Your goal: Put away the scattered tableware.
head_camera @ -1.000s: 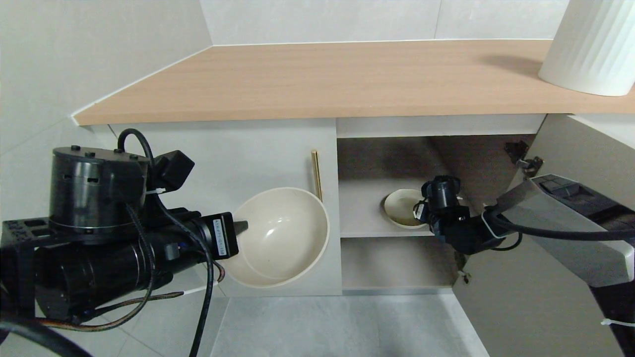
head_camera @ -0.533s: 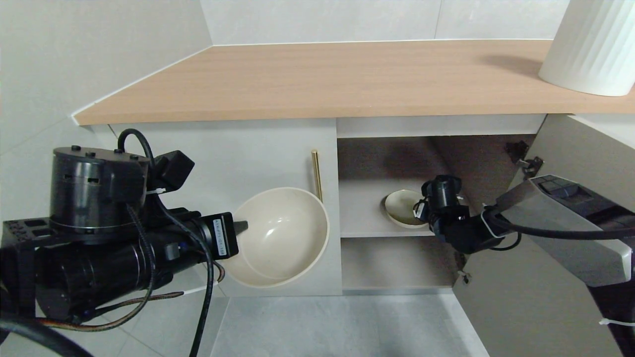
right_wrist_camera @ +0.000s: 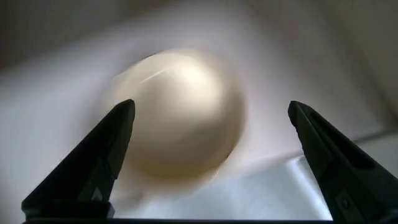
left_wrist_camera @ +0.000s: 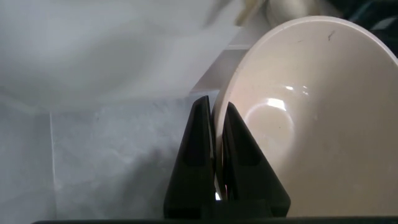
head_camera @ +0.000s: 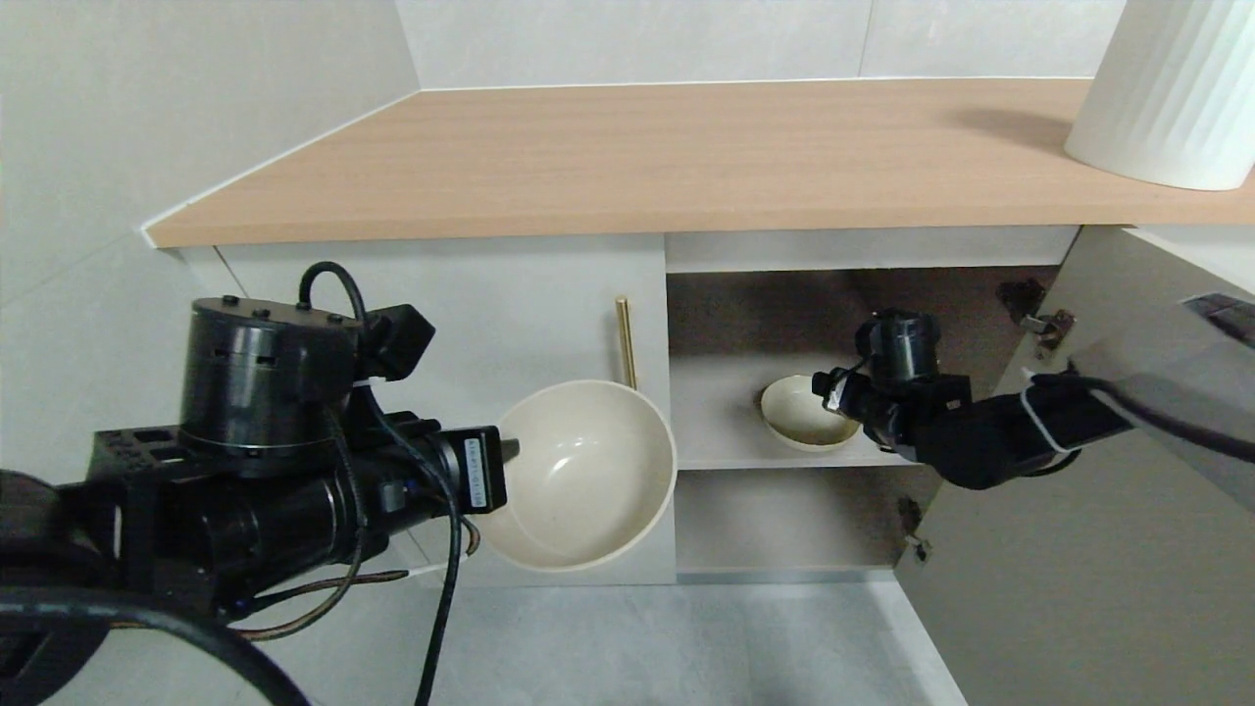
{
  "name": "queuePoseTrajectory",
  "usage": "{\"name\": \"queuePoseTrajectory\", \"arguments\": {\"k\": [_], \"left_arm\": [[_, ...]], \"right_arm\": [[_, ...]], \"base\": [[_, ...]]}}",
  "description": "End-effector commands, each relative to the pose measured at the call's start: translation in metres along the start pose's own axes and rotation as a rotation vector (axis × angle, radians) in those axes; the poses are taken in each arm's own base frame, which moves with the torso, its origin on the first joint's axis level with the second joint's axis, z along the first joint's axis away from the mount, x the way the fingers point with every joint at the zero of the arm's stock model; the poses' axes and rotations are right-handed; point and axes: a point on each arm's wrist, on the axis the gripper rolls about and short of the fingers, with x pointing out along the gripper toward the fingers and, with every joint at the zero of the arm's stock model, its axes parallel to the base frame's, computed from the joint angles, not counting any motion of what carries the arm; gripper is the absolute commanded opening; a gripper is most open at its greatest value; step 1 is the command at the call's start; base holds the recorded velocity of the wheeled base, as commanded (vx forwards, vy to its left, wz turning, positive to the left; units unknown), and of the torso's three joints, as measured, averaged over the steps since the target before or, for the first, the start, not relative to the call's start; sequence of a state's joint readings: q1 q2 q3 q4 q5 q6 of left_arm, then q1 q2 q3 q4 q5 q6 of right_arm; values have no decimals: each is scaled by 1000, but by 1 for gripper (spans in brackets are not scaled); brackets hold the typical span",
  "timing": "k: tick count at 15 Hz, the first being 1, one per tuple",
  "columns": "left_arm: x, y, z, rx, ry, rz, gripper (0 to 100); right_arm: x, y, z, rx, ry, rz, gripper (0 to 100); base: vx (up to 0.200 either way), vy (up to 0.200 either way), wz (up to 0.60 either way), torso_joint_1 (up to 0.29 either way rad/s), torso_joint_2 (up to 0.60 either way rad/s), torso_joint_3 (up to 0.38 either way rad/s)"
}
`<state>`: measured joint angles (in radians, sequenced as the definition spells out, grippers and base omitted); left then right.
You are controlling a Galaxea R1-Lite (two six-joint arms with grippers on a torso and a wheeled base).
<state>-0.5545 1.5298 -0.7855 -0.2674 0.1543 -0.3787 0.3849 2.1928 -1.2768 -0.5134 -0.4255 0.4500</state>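
Note:
A large cream bowl (head_camera: 586, 476) hangs in front of the closed left cabinet door, its opening facing the camera. My left gripper (head_camera: 505, 453) is shut on its rim; in the left wrist view the two fingers (left_wrist_camera: 200, 134) pinch the bowl (left_wrist_camera: 298, 112) wall. A small cream bowl (head_camera: 799, 412) rests on the middle shelf (head_camera: 726, 427) inside the open cabinet. My right gripper (head_camera: 835, 392) is just to the right of it, open. In the right wrist view its fingers (right_wrist_camera: 115, 140) stand wide apart, with the small bowl (right_wrist_camera: 180, 112) beyond them.
The right cabinet door (head_camera: 1128, 412) stands open behind my right arm. A brass handle (head_camera: 625, 343) runs down the edge of the closed left door. A white ribbed vessel (head_camera: 1177, 88) stands on the wooden counter (head_camera: 637, 157). Grey tiled floor (head_camera: 686, 637) lies below.
My left arm has carried the large bowl a little to the right. My right gripper has risen and drawn back to the right of the small bowl, which stays on the shelf.

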Motion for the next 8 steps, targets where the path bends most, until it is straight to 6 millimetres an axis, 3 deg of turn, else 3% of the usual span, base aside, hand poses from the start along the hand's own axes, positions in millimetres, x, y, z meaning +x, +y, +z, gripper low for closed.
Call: {"name": "queuePoseTrajectory", "arguments": {"k": [1, 2, 4, 8], "left_arm": [[21, -13, -16, 60, 58, 2, 0], [31, -21, -24, 91, 68, 20, 0], [48, -31, -36, 122, 56, 70, 0], [64, -39, -52, 196, 48, 160, 0]], "right_arm": [[-112, 15, 30, -42, 93, 264, 100], [-137, 17, 31, -69, 140, 317, 100], [-163, 20, 30, -110, 193, 358, 100], [-199, 26, 5, -274, 267, 469, 100]], "base": [[0, 0, 0, 0, 0, 0], [0, 0, 0, 0, 0, 0], [0, 0, 0, 0, 0, 0], [0, 0, 0, 0, 0, 0]]}}
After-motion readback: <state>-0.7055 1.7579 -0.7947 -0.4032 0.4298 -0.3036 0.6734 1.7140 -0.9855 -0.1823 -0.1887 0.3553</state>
